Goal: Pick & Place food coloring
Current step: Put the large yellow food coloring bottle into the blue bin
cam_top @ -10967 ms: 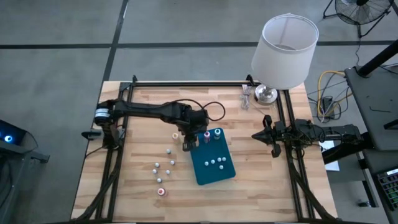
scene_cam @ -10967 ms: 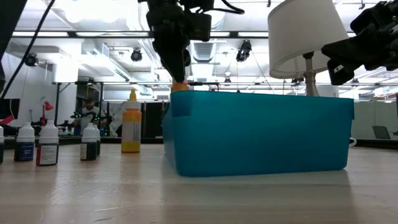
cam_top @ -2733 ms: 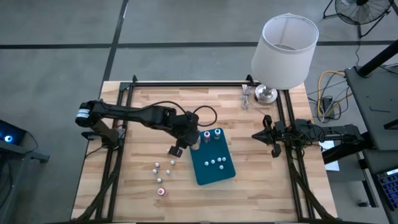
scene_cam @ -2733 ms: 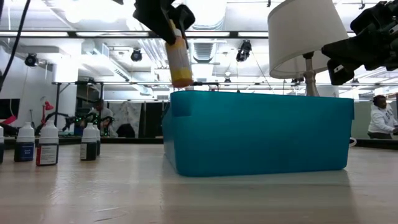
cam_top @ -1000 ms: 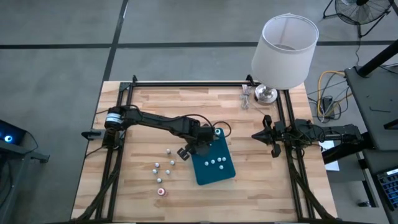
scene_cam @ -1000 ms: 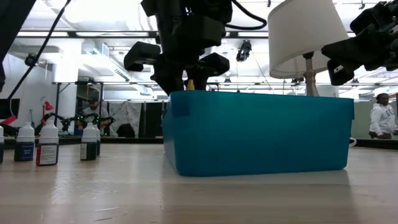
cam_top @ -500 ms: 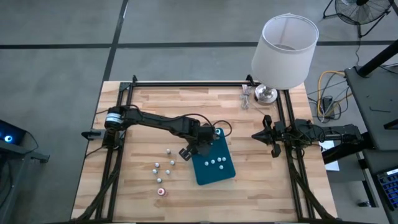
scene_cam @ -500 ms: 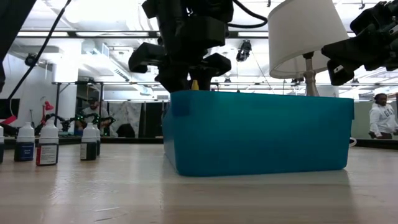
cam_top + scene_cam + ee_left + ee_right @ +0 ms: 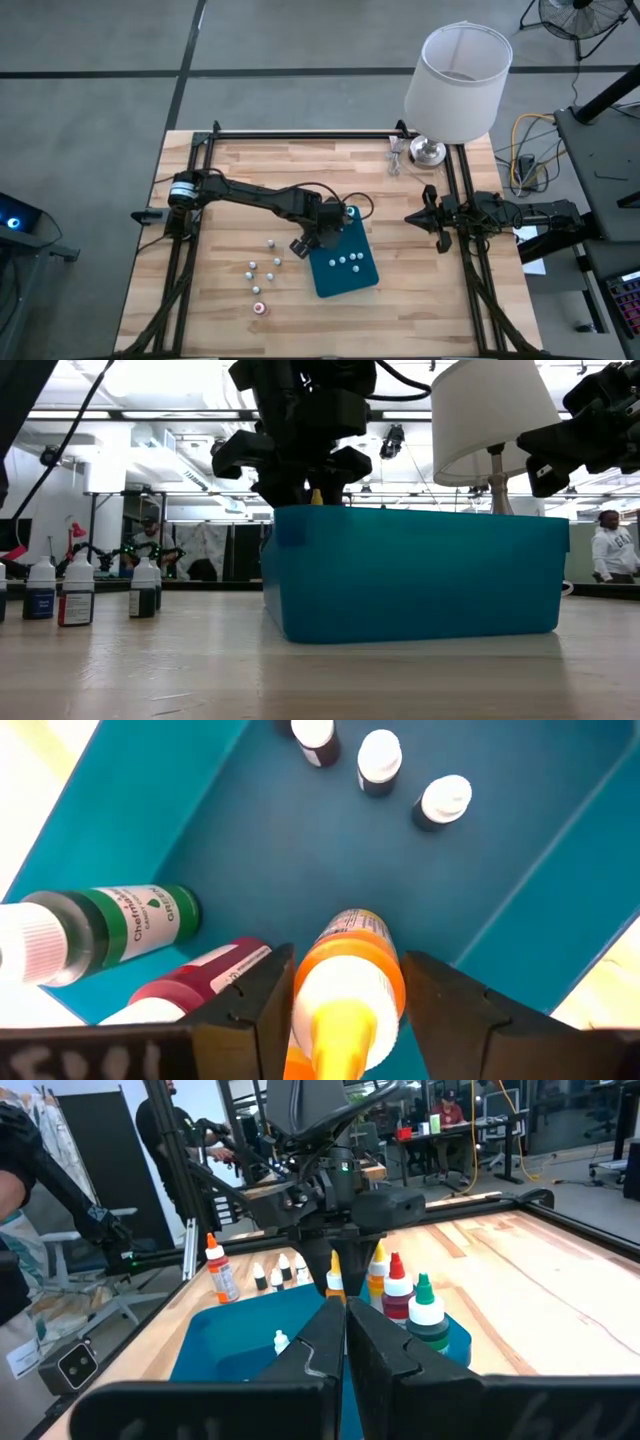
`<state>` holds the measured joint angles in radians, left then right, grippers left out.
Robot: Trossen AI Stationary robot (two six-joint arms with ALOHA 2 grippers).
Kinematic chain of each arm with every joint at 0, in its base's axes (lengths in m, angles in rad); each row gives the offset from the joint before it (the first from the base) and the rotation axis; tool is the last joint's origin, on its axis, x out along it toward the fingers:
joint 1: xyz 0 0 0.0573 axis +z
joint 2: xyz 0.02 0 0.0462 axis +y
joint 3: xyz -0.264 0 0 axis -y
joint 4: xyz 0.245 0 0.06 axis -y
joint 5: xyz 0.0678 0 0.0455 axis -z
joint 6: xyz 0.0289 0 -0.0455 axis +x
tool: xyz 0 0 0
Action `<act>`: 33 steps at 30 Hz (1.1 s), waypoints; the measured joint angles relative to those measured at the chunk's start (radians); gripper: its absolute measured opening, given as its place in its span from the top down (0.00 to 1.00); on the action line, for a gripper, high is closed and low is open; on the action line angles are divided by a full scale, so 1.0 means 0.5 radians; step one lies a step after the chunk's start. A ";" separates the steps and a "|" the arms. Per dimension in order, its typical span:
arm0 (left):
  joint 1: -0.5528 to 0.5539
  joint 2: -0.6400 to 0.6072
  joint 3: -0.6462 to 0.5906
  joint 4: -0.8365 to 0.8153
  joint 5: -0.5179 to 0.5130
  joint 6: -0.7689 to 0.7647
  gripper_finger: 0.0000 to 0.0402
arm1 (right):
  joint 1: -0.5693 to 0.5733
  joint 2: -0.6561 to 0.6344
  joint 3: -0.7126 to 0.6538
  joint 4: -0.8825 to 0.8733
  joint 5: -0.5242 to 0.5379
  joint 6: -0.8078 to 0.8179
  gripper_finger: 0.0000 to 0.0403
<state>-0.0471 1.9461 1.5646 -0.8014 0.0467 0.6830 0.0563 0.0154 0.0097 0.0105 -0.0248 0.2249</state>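
Note:
My left gripper (image 9: 325, 226) hangs over the far left corner of the teal tray (image 9: 350, 278) and is part open around an orange-capped food coloring bottle (image 9: 348, 975). Beside that bottle in the tray are a green bottle (image 9: 115, 925), a magenta one (image 9: 205, 978) and small white-capped ones (image 9: 380, 755). Several small bottles (image 9: 265, 262) and a red-topped one (image 9: 259, 308) stand on the wood left of the tray. My right gripper (image 9: 426, 217) waits shut at the table's right edge. My left gripper has the orange-capped bottle at its shoulder, just under the cap (image 9: 345, 955), between its two fingers (image 9: 255, 1010). It comes from above, pointing down. The bottle stands upright inside the tray, its yellow tip (image 9: 316, 495) just showing over the rim. The tray wall hides its base.
A white-shaded lamp (image 9: 456, 68) stands at the table's far right corner. Black rails (image 9: 300, 135) run along the table's far, left and right sides. Bare wood lies near the tray's near side. People and workbenches show in the room behind.
My left gripper has crept a little toward the table's right over the tray corner, carrying the bottle with it. The bottle's tip shows slightly farther right above the rim.

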 joint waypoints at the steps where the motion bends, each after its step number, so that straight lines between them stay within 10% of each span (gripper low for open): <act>1: 0.000 0.000 0.000 0.000 -0.001 -0.010 0.62 | 0.000 0.000 0.000 0.001 0.000 0.000 0.98; 33: 0.005 0.000 0.000 -0.040 -0.001 -0.061 0.62 | 0.000 0.000 0.000 0.001 0.000 0.000 0.98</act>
<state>-0.0448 1.9459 1.5646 -0.8214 0.0461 0.6525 0.0564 0.0154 0.0097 0.0108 -0.0248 0.2249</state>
